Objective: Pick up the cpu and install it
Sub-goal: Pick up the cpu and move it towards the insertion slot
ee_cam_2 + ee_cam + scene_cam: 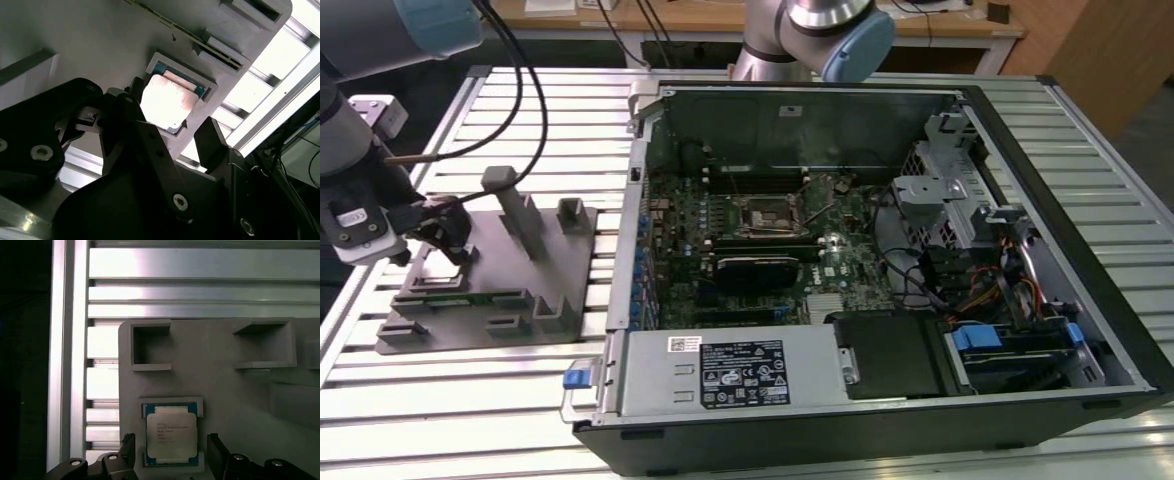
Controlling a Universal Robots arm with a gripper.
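Between the wide-spread fingers (216, 452) of the black two-finger gripper (170, 441), gripping nothing, with a gap on each side: small flat square silver-topped cpu (171, 432), lying flat in a shallow square pocket of the grey plastic fixture plate (225, 390). Under the plate, ribbed aluminium table (200, 270). Well apart toward the exterior view's right, open black computer case (854, 442) with green motherboard (854, 262).

In the second wrist view a black jaw covers part of the cpu (167, 102), whose top is washed out by glare. The first wrist view's edge cuts off the jaws.
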